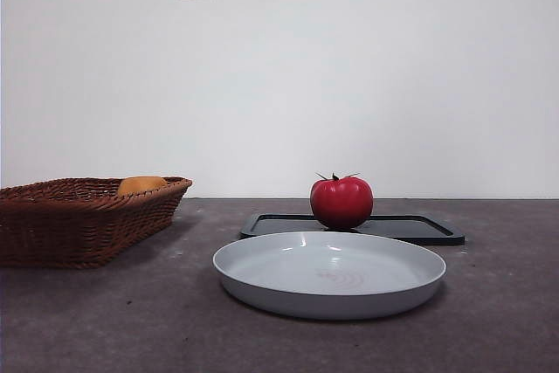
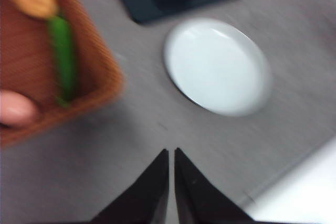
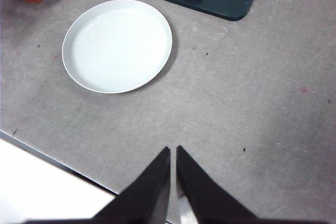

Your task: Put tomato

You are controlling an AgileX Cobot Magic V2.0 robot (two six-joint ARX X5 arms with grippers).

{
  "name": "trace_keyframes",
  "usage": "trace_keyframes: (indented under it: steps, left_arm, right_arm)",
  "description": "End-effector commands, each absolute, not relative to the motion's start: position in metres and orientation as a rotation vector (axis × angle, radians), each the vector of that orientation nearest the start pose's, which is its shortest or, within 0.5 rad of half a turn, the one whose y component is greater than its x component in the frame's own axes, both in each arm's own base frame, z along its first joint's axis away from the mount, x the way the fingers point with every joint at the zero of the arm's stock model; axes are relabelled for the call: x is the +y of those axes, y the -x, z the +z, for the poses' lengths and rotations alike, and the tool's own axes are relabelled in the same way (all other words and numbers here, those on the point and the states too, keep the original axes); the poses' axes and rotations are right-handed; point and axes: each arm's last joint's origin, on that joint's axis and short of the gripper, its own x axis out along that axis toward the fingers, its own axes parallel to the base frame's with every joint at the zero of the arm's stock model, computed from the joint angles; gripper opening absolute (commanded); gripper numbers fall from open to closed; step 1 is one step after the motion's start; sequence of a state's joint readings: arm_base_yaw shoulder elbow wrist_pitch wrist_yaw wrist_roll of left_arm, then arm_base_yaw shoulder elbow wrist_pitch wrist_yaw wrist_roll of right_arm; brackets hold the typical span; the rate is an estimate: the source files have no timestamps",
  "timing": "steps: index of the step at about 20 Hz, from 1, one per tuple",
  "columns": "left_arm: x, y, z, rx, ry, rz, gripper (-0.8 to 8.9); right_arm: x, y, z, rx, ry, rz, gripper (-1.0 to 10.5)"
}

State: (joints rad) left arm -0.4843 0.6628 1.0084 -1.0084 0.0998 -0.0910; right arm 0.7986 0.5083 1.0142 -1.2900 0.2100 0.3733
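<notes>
Tomato, front view: glossy red with a dark green stem, upright on a flat black tray toward the far edge of the grey tabletop. Nearer the front edge, just in front of the tray, lies a pale grey-white plate, empty. A brown wicker basket stands toward the left edge, with an orange-yellow rounded fruit showing above its rim. A wall socket is on the white wall behind. No arm in this view.

Left wrist view (blurred): left claw hangs above bare tabletop, jaws pressed together at the tips, gripping nothing. Plate beyond it; basket beside it holds the orange-yellow fruit, a long green vegetable and a pinkish rounded item, too blurred to identify. Tomato only partly in frame, on the tray past the plate.

Right wrist view: right claw also closed and empty, hanging over bare tabletop near its front edge. Plate and tray lie well apart from it; tomato cut off by the frame, on the tray. One basket corner is visible.
</notes>
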Motion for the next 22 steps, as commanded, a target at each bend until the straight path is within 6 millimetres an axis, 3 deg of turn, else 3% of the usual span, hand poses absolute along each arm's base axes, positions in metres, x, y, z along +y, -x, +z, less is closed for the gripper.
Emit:
trace_keyframes:
  steps: [1, 5, 11, 22]
  left_arm:
    - [-0.037, -0.095, 0.327, 0.481, -0.12, -0.445, 0.15]
    - [-0.02, -0.104, 0.27, 0.212, -0.013, -0.25, 0.15]
    - [-0.005, -0.095, 0.194, 0.161, 0.124, -0.097, 0.15]
    - [-0.003, -0.096, 0.15, 0.174, 0.174, -0.024, 0.15]
  right_arm:
    - [0.027, -0.035, 0.338, 0.773, 0.022, 0.423, 0.1]
    - [0.027, -0.035, 0.338, 0.773, 0.022, 0.423, 0.1]
    - [0.027, -0.035, 0.338, 0.773, 0.022, 0.423, 0.1]
    - [0.027, -0.035, 0.338, 0.773, 0.022, 0.423, 0.1]
